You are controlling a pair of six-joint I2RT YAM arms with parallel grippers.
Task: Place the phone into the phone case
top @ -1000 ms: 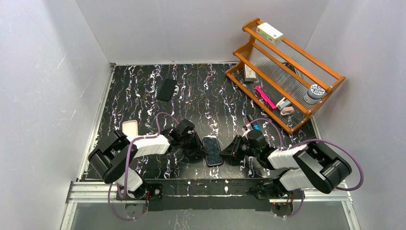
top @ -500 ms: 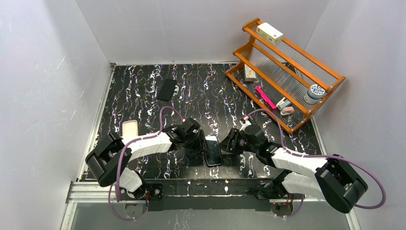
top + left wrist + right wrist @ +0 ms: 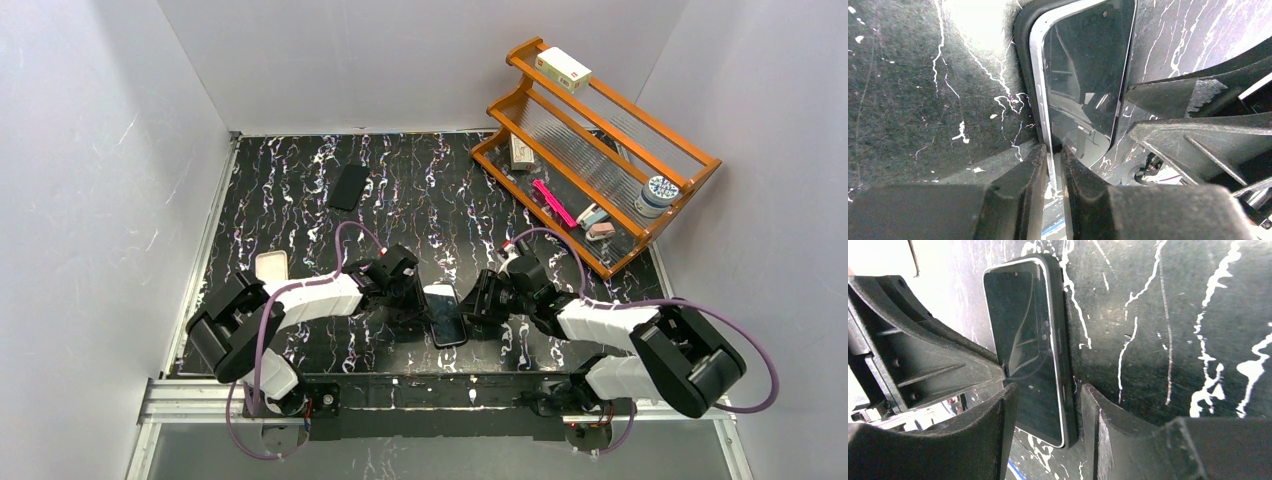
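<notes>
Right gripper closer, astride phone (screen up)

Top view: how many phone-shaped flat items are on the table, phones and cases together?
3. One phone between the left gripper and right gripper; a black slab at far left; a pale one nearer, at left. The rack might hide more.

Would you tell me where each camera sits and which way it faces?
Top external: above and behind, looking down at the table; left arm and right arm show.
Left wrist: low, facing the phone; left gripper pinches its rim.
Right wrist: low, opposite side; right gripper straddles the phone.
Shared: all three see the phone.
</notes>
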